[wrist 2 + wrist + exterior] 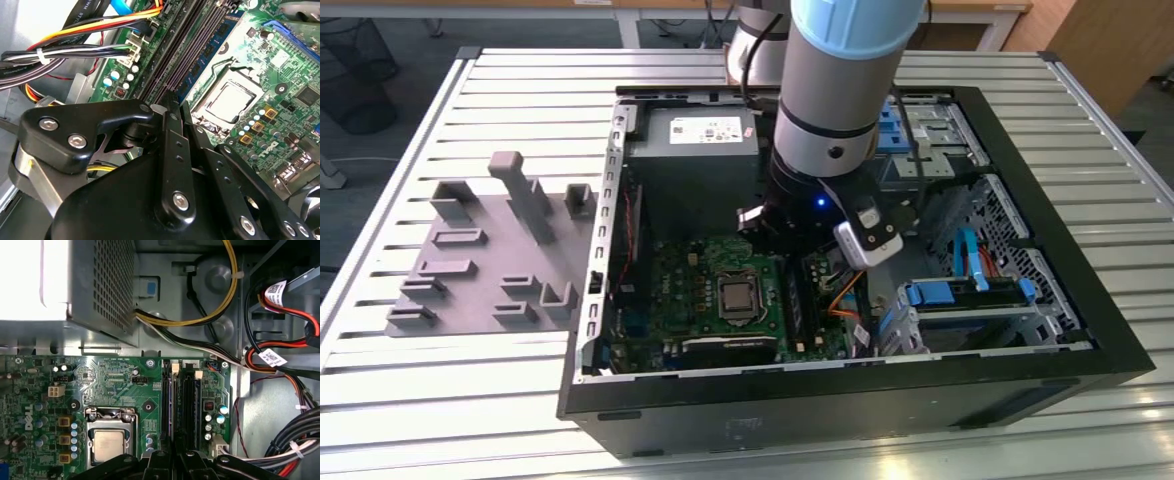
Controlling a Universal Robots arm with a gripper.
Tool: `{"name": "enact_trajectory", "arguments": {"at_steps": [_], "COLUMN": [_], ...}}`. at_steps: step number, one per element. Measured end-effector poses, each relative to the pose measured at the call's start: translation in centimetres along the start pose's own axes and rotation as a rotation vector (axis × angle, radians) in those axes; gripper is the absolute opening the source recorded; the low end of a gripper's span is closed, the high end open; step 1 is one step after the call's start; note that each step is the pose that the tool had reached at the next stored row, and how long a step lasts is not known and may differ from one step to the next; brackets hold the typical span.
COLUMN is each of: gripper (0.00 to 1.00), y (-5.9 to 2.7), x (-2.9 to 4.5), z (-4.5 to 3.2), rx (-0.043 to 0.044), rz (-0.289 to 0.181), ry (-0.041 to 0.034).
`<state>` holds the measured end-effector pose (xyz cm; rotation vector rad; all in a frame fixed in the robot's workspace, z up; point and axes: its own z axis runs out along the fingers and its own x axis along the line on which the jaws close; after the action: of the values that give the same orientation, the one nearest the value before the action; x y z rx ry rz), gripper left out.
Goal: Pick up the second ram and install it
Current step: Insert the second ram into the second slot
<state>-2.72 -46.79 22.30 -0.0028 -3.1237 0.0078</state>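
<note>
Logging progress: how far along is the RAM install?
Done: a blue ram stick stands in the memory slots. In hand: the gripper is down over those slots. Left: whether this is the second one, fully latched, cannot be told.

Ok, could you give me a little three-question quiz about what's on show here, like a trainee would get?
1. True or false: the computer case lies open on the table.
2. The gripper hangs over: A) the memory slots, B) the power supply, C) the drive bays?
3. Fill in: in the exterior view, the grey rack stands on the case's ___ side.
Key: 1 true; 2 A; 3 left.
</note>
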Motion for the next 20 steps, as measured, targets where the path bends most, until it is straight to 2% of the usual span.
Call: {"name": "enact_trajectory", "arguments": {"at_steps": [10,14,20], "gripper": [0.14,0.14,0.14], "y": [-0.09,-0.09,-0.12], "x": [-0.37,-0.5,-0.71], "z": [0.15,0.15,0.2], "rx": [0.0002,0.0002,-0.0002], "rz": [0.0,0.0,0.0], "ry": [0.0112,0.0286,0.0297]}}
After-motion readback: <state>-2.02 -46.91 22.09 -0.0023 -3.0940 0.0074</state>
